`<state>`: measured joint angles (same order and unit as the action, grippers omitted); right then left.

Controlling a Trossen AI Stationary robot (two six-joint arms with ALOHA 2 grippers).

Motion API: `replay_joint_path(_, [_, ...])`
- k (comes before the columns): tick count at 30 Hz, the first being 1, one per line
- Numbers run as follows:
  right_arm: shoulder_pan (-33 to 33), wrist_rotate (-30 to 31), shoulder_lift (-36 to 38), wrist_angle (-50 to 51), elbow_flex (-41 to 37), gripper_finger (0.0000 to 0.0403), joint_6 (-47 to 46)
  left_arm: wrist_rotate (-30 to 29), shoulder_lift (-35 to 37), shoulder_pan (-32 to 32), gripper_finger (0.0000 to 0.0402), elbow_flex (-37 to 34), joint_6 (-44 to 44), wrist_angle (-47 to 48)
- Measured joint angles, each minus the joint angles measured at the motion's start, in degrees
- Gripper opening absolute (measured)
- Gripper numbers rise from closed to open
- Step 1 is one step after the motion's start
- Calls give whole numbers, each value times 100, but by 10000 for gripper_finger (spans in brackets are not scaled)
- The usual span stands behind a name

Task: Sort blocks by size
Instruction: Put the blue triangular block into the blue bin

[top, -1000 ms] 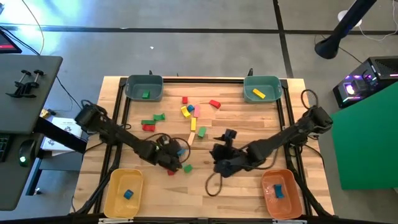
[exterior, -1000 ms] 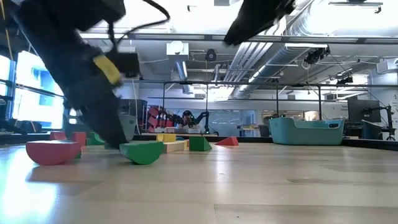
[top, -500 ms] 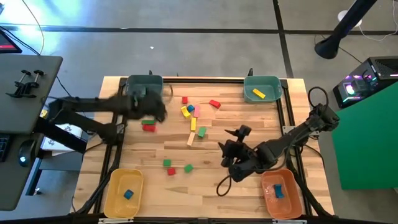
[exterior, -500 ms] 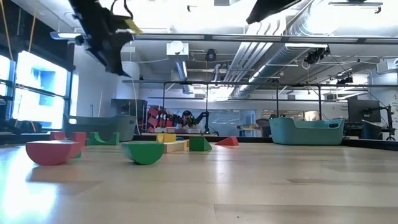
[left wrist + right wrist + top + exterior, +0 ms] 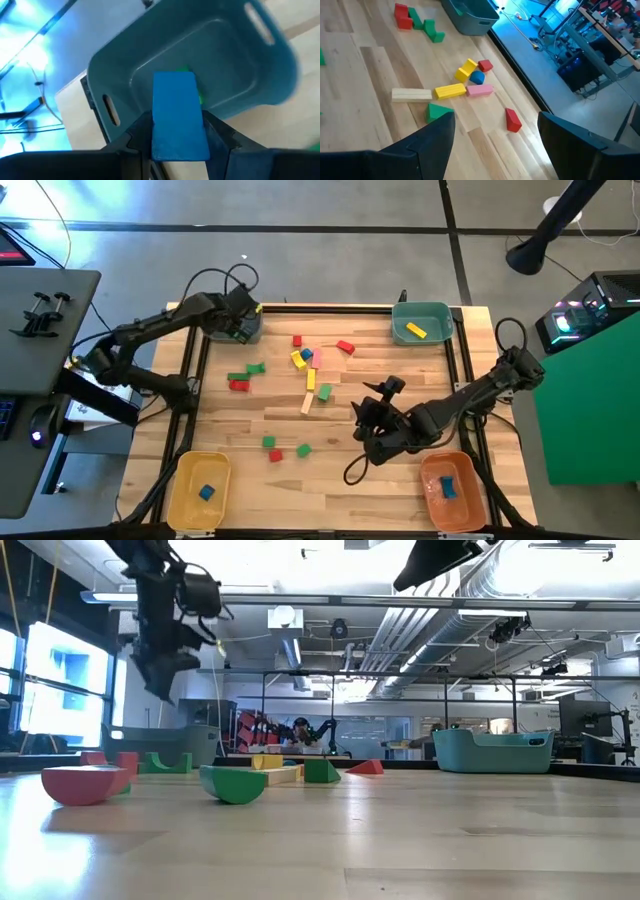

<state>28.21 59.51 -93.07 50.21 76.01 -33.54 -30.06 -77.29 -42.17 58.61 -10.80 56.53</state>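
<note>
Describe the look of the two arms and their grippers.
Both arms are dark, jointed and slim. The left arm has black cable looping above its wrist, and a yellow mark shows beside the left gripper. The right arm trails a looping black cable near the right gripper, whose fingers are broad and matte black.

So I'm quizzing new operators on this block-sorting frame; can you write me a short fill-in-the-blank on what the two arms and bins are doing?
1. The left gripper is shut on a ____ block.
2. It holds that block above the teal bin, which already contains a ____ block.
3. The right gripper hangs over the table with its jaws ____.
4. The orange bin contains one ____ block.

Missing words: blue; green; open; blue
</note>
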Motion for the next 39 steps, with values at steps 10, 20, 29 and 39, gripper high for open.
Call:
replay_joint_path(10, [5, -108, 0, -78, 0, 281, -11, 429, -805, -512, 101, 0, 398, -410])
replay_joint_path(20, [-21, -105, 0, -28, 0, 281, 52, 452, -1608, -751, 106, 0, 620, -422])
replay_joint_path(29, [-20, -206, 0, -35, 0, 281, 12, 585, -2083, -762, 121, 4, 1112, -793])
replay_joint_path(39, [-4, -575, -2, -28, 0, 281, -109, 736, -2127, -770, 164, 2, 1348, -1117])
